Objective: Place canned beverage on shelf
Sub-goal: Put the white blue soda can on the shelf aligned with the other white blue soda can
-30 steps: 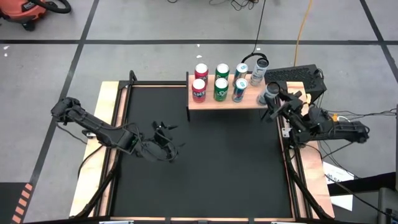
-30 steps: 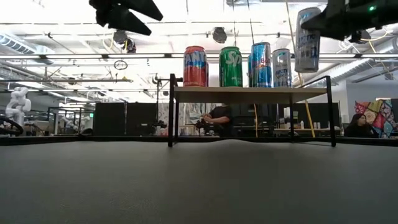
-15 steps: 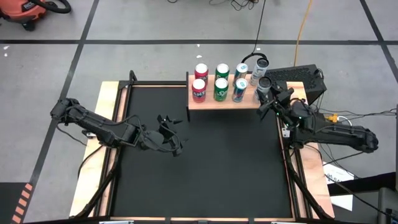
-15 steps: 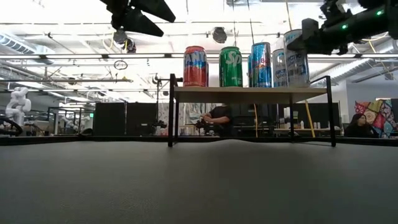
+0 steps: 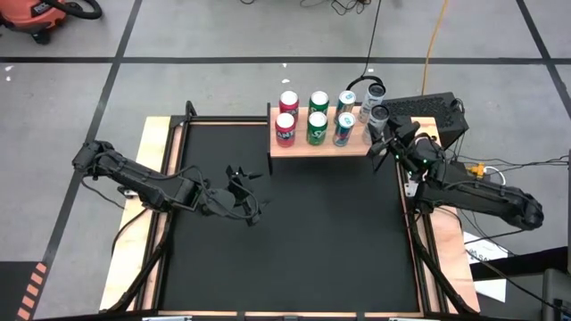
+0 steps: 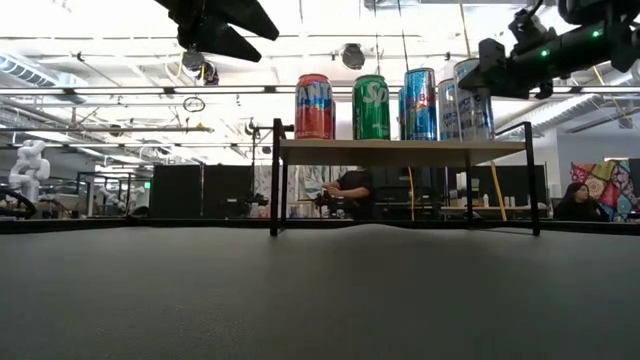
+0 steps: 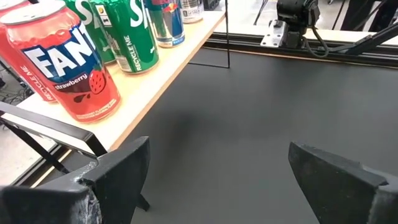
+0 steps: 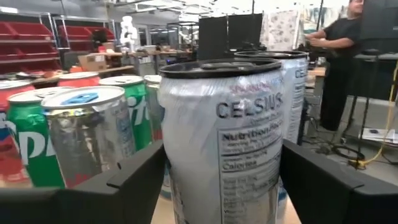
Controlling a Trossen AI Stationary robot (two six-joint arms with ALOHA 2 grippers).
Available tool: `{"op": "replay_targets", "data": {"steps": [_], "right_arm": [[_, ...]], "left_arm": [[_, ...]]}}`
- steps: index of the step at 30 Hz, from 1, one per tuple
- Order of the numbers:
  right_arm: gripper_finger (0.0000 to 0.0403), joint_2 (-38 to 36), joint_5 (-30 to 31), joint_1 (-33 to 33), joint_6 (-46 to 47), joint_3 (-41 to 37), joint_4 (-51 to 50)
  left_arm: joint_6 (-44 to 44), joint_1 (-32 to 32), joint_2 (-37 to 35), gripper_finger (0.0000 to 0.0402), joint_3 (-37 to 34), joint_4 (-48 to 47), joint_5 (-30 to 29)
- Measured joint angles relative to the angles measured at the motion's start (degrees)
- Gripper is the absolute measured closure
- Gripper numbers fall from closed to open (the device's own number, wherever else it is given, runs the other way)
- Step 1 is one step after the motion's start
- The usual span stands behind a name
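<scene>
The shelf [image 5: 308, 148], a light-wood plank on thin black legs, stands at the mat's far edge. On it stand red Fanta [image 7: 68, 62], green Sprite [image 7: 134, 31] and blue-silver cans. A white Celsius can [image 8: 224, 137] stands upright on the shelf's right end [image 6: 475, 100]. My right gripper [image 8: 222, 162] is closed on that can, with one finger on each side. A second Celsius can [image 8: 293, 93] stands just behind it. My left gripper [image 7: 219, 146] hangs open above the mat [image 5: 243, 194], left of the shelf, holding nothing. My right gripper has its fingers [image 8: 134, 180] against the Celsius can's side wall [image 8: 180, 162], about halfway up. They come in level from the table's right side. The can stands upright with its base on the shelf top.
Black headphones and a dark device [image 5: 428, 111] lie just right of the shelf, behind my right arm. Wooden rails [image 5: 161, 178] frame the black mat [image 5: 303, 241], which has free room in the middle and near side. A person [image 6: 352, 190] sits far behind the table.
My right gripper has carried the Celsius can from above and right of the shelf toward the shelf and down. The can now stands on the shelf's right end beside the other cans. My left gripper has drifted slightly toward the right.
</scene>
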Motion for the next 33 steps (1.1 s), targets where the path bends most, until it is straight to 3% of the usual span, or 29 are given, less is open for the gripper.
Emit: {"op": "replay_targets", "data": {"steps": [6,18,23,29,33], "right_arm": [[0.0096,0.4,-4.0,-1.5,1.1,0.0,0.5],[0.0093,-4.4,-7.9,-1.3,1.0,0.1,0.5],[0.0099,-11.3,-11.6,1.4,4.4,0.1,-4.3],[0.012,-17.9,-22.1,5.7,5.2,0.1,-6.4],[0.0136,-19.2,-22.2,7.9,1.9,0.1,-7.6]], "left_arm": [[0.0,0.0,0.0,0.002,0.0,0.0,0.0],[1.6,-0.1,0.0,0.002,-0.2,0.9,-3.6],[5.4,-1.1,-3.4,0.002,-7.1,10.9,-6.9],[10.0,-2.1,-10.2,0.0047,-18.2,25.6,-6.3],[11.0,-1.2,-13.1,0.0075,-21.8,30.2,-5.5]]}}
